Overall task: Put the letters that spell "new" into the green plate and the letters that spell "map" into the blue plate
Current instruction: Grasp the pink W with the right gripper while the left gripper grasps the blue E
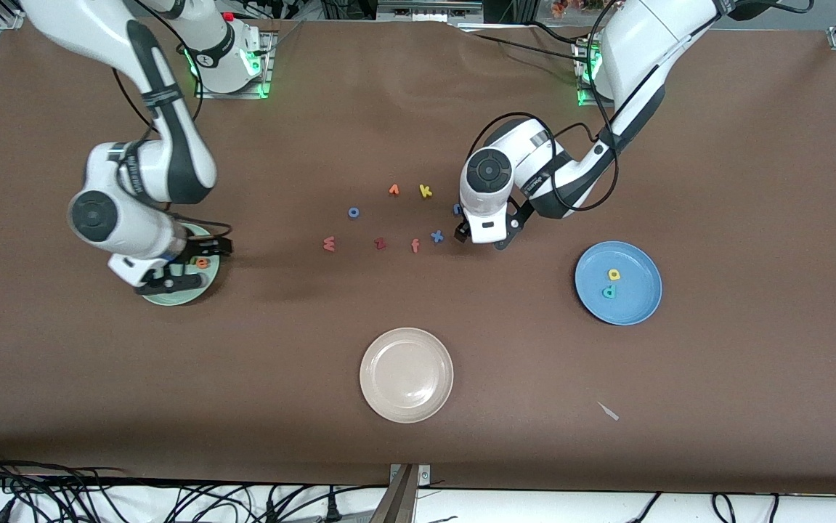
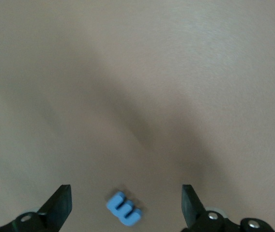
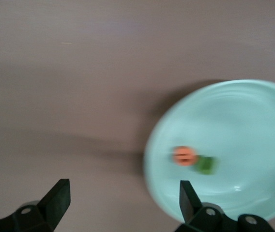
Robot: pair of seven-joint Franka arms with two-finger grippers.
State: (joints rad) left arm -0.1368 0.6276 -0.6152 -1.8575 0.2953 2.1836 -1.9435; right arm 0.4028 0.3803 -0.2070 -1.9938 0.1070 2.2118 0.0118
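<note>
2 letters in your green plate (image 1: 200,294): orange "e" (image 1: 203,263), green "n" (image 3: 206,165)
Right gripper (image 1: 168,280): released, over that plate
Left gripper (image 2: 126,205): released, over blue "m" (image 2: 124,209)
Blue plate (image 1: 639,309): yellow "a" (image 1: 614,274), teal "p" (image 1: 609,292)
Worktop (image 1: 715,378): salmon "w" (image 1: 329,244)

- Front view: bright, even overhead light; soft arm shadows on the worktop (image 1: 418,109).
- Right wrist view: motion-blurred; green plate (image 3: 253,106) smeared.
- Left wrist view: soft, broad shadow bands.

blue m (image 2: 124,209) on worktop, orange e (image 3: 184,155) on mint-green plate (image 3: 253,111).
</note>
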